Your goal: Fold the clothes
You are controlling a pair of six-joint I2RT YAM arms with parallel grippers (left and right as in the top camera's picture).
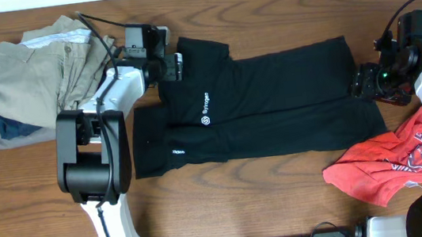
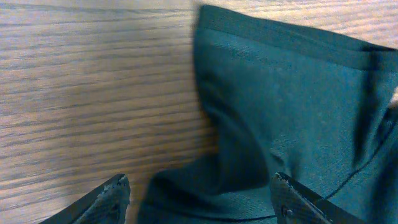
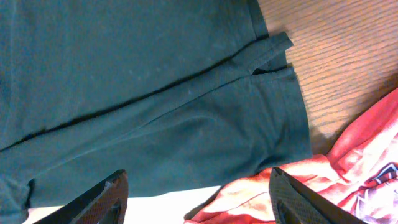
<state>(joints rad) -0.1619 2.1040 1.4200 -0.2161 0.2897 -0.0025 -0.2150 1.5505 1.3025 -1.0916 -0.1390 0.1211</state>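
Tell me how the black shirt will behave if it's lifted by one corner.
Probably floppy: the black shirt lies flat with soft creases, so it would likely drape and hang. It looks thin and light. Its hem sits beside the red tee, so dragging it may disturb that.

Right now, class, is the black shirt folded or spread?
Partly folded: the black shirt has one layer lapped over another along its length.

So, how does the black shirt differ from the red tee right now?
The black shirt lies flat across the middle; the red tee sits crumpled by the right edge. The black shirt covers far more area than the red tee. The black shirt has a small white logo, the red tee a larger print. Both rest on the table.
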